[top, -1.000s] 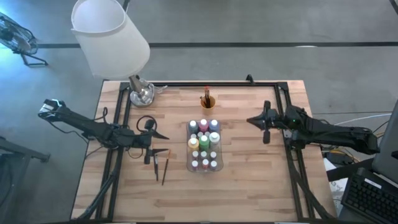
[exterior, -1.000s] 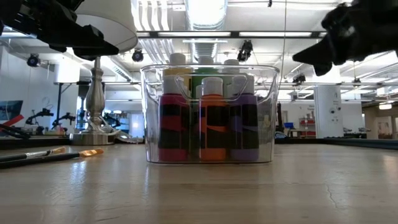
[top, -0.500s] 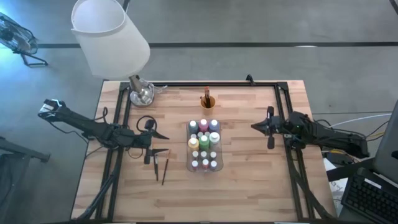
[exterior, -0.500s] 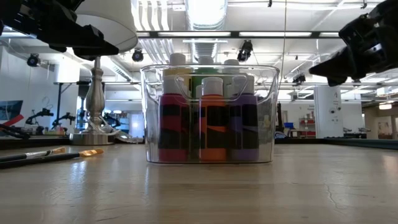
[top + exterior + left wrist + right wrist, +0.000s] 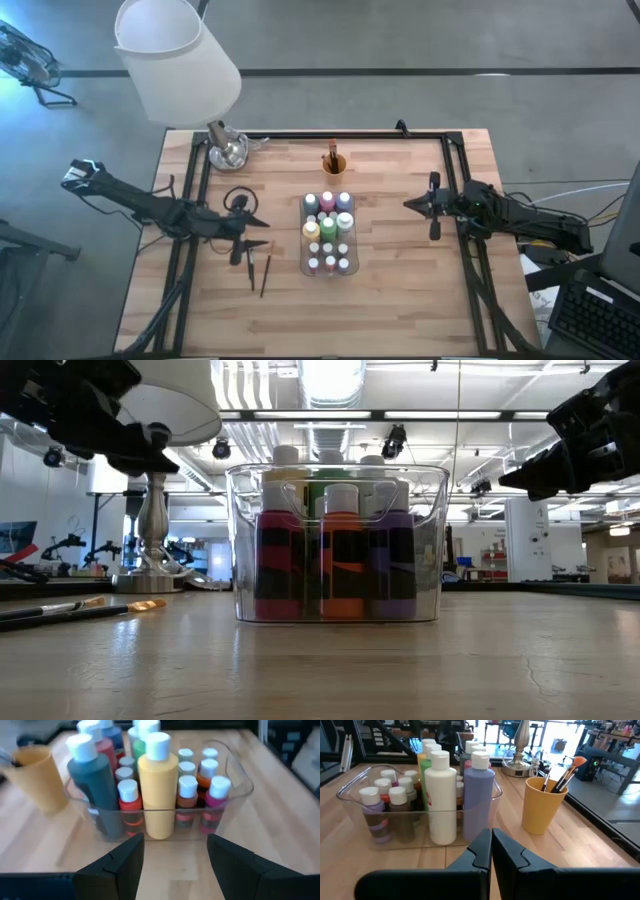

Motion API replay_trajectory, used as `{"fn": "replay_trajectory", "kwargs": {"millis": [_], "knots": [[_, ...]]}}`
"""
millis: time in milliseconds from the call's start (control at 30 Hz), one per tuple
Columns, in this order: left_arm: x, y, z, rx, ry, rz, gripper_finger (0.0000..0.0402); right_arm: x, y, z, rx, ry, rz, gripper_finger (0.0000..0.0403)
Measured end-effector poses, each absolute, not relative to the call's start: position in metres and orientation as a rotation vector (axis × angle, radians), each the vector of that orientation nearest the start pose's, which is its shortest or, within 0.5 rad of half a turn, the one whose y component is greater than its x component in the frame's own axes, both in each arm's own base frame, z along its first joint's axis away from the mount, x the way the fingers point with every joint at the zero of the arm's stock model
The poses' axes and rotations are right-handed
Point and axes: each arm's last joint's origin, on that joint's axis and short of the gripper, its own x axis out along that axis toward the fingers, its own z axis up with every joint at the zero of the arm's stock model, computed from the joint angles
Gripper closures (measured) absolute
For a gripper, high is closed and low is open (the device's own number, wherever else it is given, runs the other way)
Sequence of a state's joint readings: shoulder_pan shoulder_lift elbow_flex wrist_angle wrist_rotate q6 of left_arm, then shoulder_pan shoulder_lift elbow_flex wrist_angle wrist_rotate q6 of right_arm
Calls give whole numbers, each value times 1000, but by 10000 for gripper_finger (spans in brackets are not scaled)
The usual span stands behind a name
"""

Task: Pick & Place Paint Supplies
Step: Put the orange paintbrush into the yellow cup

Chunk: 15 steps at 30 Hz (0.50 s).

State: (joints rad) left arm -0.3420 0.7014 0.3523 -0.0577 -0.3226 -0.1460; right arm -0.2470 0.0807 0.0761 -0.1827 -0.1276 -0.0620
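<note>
Tray sits mid-table, w/ paint bottles packed upright inside in rows; taller ones at the far end, short ones at the near end. Cup stands just behind tray, apart from it, brushes standing in it. Lamp at far left corner of table, shade overhanging beyond the edge. Two loose paintbrushes lie flat on table left of tray, side by side, near its near end. Left gripper hangs left of tray, above the loose brushes' far tips, pointing at tray. Right gripper hangs right of tray, well apart, level w/ tray's far end.
</note>
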Motion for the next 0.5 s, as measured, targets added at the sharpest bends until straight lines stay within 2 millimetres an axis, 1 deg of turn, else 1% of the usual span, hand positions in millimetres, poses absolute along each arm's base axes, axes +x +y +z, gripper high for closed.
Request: {"fn": "replay_trajectory", "kwargs": {"millis": [67, 133, 500], "knots": [[151, -44, 209, -100, 382, 27, 179, 95, -20, 166, -29, 189, -113, 394], [151, -44, 209, -149, 386, 38, 179, 95, -20, 166, -30, 189, -113, 394], [151, -44, 208, -151, 388, 38, 179, 95, -20, 166, -25, 187, -113, 394]]}}
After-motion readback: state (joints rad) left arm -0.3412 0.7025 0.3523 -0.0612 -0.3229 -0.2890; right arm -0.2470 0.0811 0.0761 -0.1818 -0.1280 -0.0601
